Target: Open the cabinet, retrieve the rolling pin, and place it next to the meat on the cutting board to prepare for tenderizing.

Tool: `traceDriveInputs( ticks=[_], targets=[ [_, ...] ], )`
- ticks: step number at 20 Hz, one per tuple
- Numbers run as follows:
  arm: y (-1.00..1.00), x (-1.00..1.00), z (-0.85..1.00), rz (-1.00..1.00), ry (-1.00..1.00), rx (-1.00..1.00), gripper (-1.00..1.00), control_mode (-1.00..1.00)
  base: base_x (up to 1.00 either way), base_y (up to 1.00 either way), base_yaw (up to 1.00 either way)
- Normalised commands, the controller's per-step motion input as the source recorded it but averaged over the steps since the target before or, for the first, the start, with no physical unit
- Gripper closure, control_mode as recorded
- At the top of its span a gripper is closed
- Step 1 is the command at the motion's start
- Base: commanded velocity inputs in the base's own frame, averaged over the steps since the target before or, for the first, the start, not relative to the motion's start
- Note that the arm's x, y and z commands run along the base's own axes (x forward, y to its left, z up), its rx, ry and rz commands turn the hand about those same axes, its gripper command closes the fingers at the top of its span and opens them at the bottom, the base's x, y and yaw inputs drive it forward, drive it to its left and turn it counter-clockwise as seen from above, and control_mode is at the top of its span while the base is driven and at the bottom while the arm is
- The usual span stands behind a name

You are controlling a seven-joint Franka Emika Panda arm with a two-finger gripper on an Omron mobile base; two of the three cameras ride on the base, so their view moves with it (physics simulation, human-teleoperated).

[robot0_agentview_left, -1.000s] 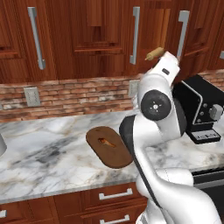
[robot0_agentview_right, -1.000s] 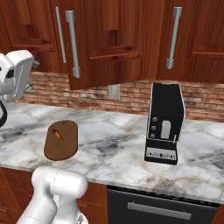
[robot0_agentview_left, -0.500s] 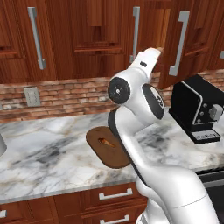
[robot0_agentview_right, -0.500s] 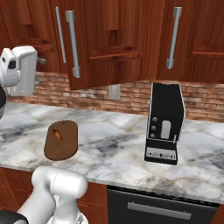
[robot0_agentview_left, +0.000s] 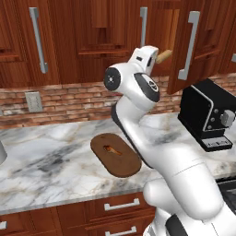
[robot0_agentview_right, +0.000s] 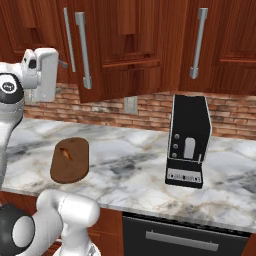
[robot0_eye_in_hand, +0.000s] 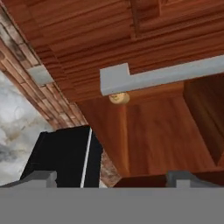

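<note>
Left base view, from left to right: one wall outlet [robot0_agentview_left: 33, 101] on the brick wall; one marble counter [robot0_agentview_left: 46, 161]; one oval cutting board [robot0_agentview_left: 115, 155] lying flat on it, with one small piece of meat [robot0_agentview_left: 112, 149] on its middle; the white arm, raised with its hand at the cabinet [robot0_agentview_left: 115, 32]; one tan end of the rolling pin [robot0_agentview_left: 163, 56] projecting just past the hand, beside the edge of one cabinet door that stands swung outward, its grey bar handle [robot0_agentview_left: 188, 46] facing the camera; one black coffee machine [robot0_agentview_left: 209, 114] at the right. Three vertical bar handles are counted along the cabinet fronts. Right base view: the hand sits high at the left above the same board [robot0_agentview_right: 70, 160] and meat [robot0_agentview_right: 65, 155], with the coffee machine [robot0_agentview_right: 188, 141] well apart to the right. Hand view: one round rolling-pin end [robot0_eye_in_hand: 118, 98] lies just under a grey handle bar [robot0_eye_in_hand: 157, 76]. The gripper [robot0_eye_in_hand: 111, 178] is spread.
</note>
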Motion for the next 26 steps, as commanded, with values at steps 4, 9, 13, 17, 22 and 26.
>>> traceDriveInputs(
  ticks=[4, 9, 13, 17, 22, 26],
  targets=[
    [-0.03, 0.63, 0.0, -0.09, 0.13, -0.05, -1.0, -1.0, 0.0, 0.0, 0.0],
    [-0.21, 0.36, 0.0, -0.07, 0.09, -0.02, -1.0, -1.0, 0.0, 0.0, 0.0],
    [-0.29, 0.27, 0.0, -0.05, 0.09, 0.0, -1.0, -1.0, 0.0, 0.0, 0.0],
    [-0.37, 0.14, 0.0, -0.04, 0.07, 0.0, -1.0, -1.0, 0.0, 0.0, 0.0],
    [-0.59, -0.05, -0.08, -0.05, 0.04, 0.0, -1.0, -1.0, 0.0, 0.0, 0.0],
    [-0.83, -0.46, -0.18, -0.09, 0.01, 0.0, -1.0, -1.0, 0.0, 0.0, 0.0]
  ],
)
